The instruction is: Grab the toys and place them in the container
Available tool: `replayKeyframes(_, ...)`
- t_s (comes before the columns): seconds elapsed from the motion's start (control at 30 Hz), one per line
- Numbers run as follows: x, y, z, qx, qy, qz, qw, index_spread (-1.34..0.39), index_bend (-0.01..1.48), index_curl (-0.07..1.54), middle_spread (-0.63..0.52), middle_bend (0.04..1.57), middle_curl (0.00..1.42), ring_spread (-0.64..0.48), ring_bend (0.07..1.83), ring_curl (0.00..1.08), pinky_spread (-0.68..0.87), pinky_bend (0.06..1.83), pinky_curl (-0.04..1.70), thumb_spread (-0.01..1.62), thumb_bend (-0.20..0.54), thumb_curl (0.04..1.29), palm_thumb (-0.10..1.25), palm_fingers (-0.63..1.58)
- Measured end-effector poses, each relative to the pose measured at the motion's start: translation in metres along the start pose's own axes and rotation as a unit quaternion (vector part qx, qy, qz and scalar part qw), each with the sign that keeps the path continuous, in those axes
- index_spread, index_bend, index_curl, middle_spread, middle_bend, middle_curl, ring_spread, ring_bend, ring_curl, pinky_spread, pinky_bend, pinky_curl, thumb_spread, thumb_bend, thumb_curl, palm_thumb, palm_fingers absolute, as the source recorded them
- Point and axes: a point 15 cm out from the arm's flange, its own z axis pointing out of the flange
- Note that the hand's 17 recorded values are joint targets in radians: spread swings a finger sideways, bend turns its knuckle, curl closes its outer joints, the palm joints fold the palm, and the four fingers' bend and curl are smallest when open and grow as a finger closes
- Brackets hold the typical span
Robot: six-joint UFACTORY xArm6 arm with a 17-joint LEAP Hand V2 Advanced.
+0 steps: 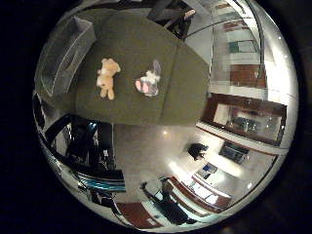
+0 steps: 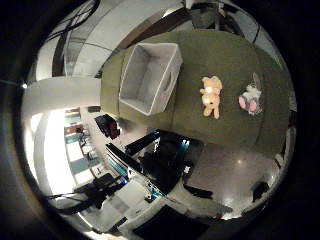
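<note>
An orange teddy bear (image 2: pixel 211 95) lies on the olive-green table top (image 2: pixel 225 55). Beside it, a short gap away, lies a grey-and-white bunny (image 2: pixel 250 97) with pink feet. A grey fabric container (image 2: pixel 148 77) stands open and empty near one end of the table, on the bear's other side. My right hand is well above the table, as both toys look small and far from the palm. Nothing is in the hand's grasp in either view.
Black and teal robot parts (image 2: pixel 165 155) rise beside the table's long edge. Around the table there is shiny floor (image 1: pixel 146 146), with desks and screens (image 1: pixel 204 187) and wood-framed partitions (image 1: pixel 243 117) further off.
</note>
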Motion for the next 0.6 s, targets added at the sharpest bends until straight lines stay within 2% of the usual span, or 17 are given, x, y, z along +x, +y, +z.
replayKeyframes(0.27,0.067,-0.018,0.045,-0.003,-0.011,0.066,0.998,-0.2,0.16,0.28,0.14,0.2,0.32,0.2,0.39,0.24,0.34,0.66,0.03,1.07,-0.022,0.27,0.35,0.13)
replayKeyframes(0.6,0.118,-0.022,0.143,-0.033,-0.036,0.149,0.988,-0.15,0.16,0.27,0.2,0.21,0.33,0.22,0.4,0.24,0.37,0.67,0.05,1.07,-0.024,0.27,0.35,0.08)
